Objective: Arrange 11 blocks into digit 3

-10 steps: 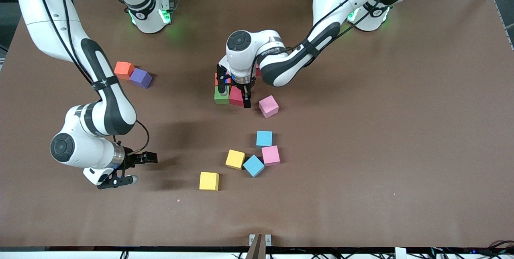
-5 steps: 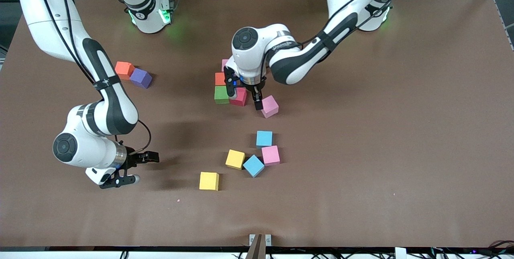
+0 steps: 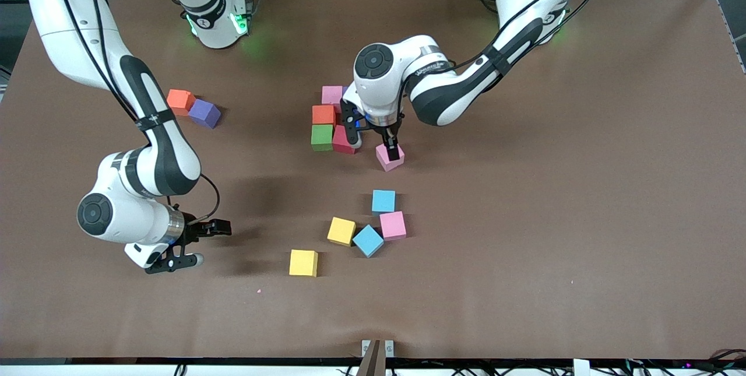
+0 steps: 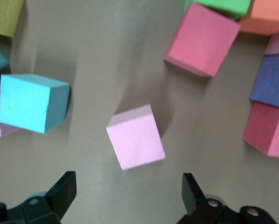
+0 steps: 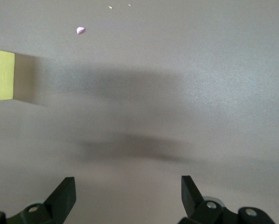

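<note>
Shifted from the red block [image 3: 344, 139] at frame centre, the wide-open left gripper [image 3: 373, 138] hovers over a pink block [image 3: 389, 157]; the right gripper [image 3: 192, 243] waits open, lower left.

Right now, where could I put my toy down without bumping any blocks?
The table is bare toward the left arm's end, past the lone pink block, and along the near edge below the yellow block. The middle is crowded: the left gripper hangs over the pink block, blocks bunched around.

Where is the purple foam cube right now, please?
In the front view, the purple foam cube sits toward the right arm's end of the table, touching the orange foam cube beside it.
</note>
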